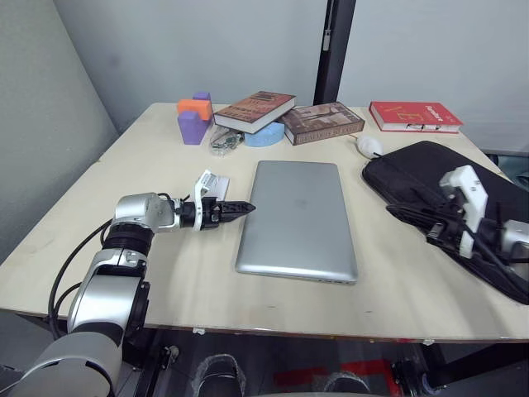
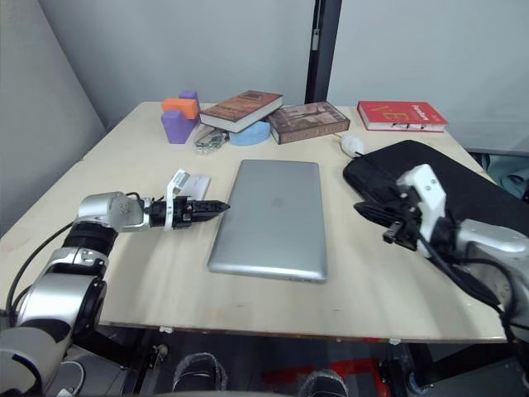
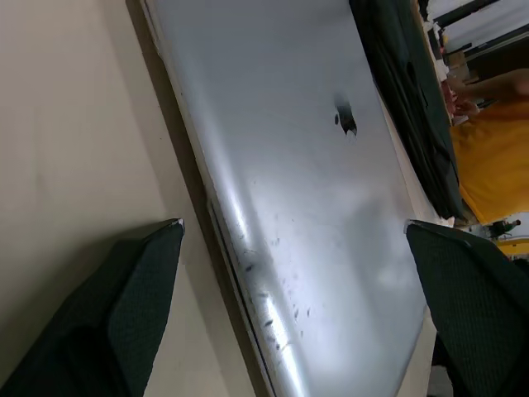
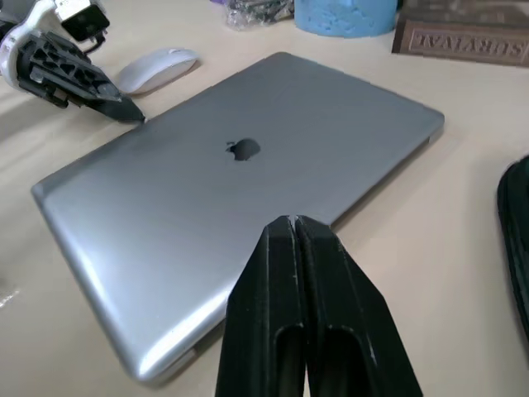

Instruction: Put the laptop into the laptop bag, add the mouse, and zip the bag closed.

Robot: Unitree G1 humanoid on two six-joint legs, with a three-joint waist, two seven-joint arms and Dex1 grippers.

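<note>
The laptop [image 1: 299, 217] lies flat mid-counter, its left edge right at the released left end effector [image 1: 245, 208]. The right end effector [image 4: 295, 227], clenched empty, sits over the laptop bag [image 1: 463, 198], right of the laptop.

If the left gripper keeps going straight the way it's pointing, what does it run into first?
Most likely the thin silver-grey metal laptop. The left gripper, open, points across the table at the laptop's near long edge, almost level with it, so it should meet that edge, though the exact height is hard to judge.
</note>
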